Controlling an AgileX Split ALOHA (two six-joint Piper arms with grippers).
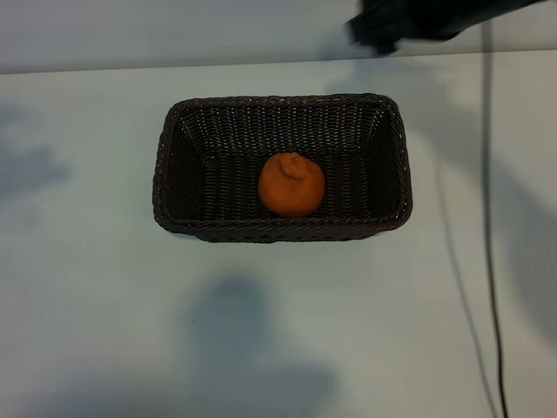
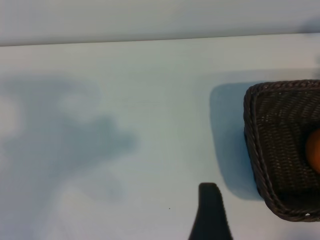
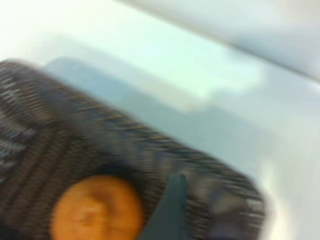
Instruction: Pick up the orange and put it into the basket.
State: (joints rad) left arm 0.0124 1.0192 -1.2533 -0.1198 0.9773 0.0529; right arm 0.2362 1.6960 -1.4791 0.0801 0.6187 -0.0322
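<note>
The orange (image 1: 291,185) lies free on the floor of the dark brown wicker basket (image 1: 165,165), near its middle, knob up. My right arm (image 1: 418,22) shows as a dark shape at the table's far right, beyond the basket's back corner. In the right wrist view one dark finger (image 3: 170,210) hangs above the basket (image 3: 60,135), beside the orange (image 3: 95,210) and apart from it, with nothing held. In the left wrist view a single finger (image 2: 210,212) hovers over bare table beside the basket's end (image 2: 260,150). A sliver of the orange (image 2: 315,155) shows inside.
A black cable (image 1: 487,218) runs down the table's right side. The back edge of the white table (image 1: 174,68) meets a pale wall. Arm shadows fall on the table in front of and left of the basket.
</note>
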